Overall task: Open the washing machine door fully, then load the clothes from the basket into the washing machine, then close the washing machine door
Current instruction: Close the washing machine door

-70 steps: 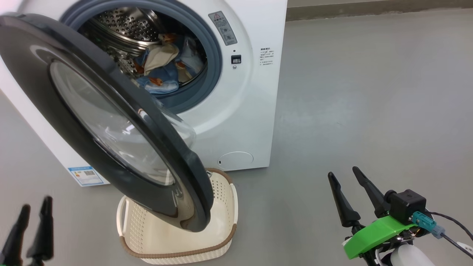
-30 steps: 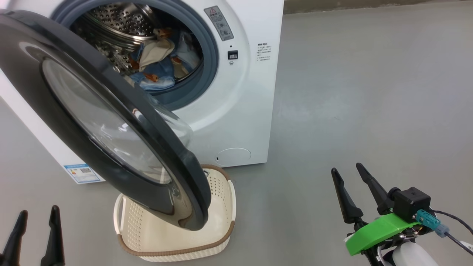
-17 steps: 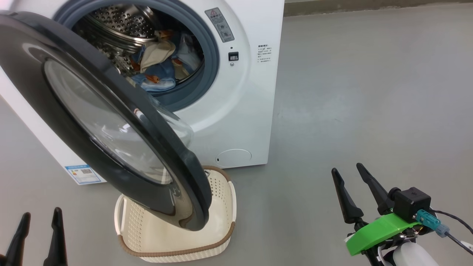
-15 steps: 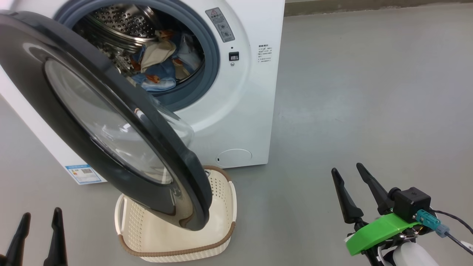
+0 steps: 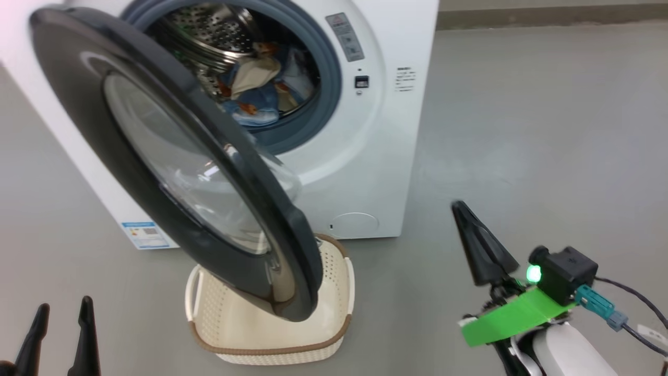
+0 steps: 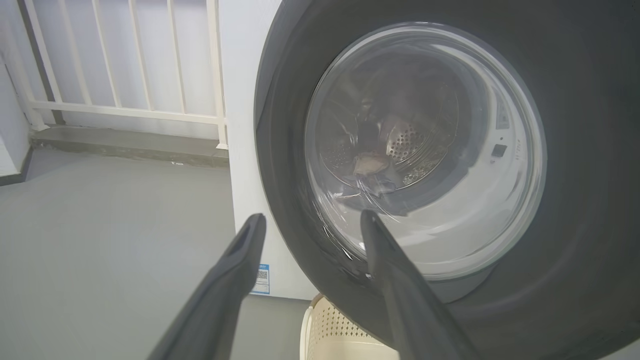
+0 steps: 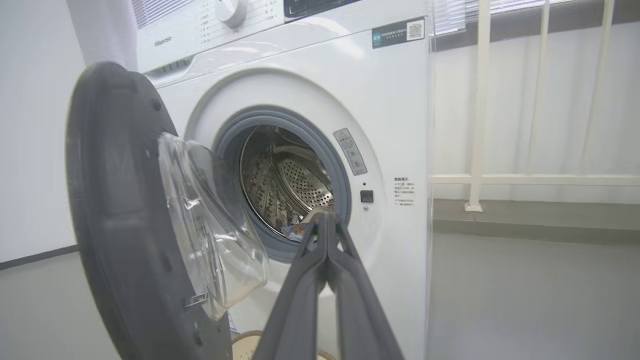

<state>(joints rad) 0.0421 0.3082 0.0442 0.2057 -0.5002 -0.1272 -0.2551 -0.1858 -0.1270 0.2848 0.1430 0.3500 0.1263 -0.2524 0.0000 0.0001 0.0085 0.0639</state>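
Load looks done, the washing machine door (image 5: 177, 162) is what's left to shut.
The clothes (image 5: 258, 86) sit in the drum of the washing machine (image 5: 386, 156). The basket (image 5: 261, 353) is on the floor under the half-open door and looks empty where visible. Left pincer (image 5: 64, 304) is low, facing the door's outer glass, released. Right pincer (image 5: 460, 208) is out right, clenched on nothing, aimed at the opening, likely to push.

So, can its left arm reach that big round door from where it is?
Probably yes: the open left tool points at the outer face of the washing machine door, with nothing showing between them.
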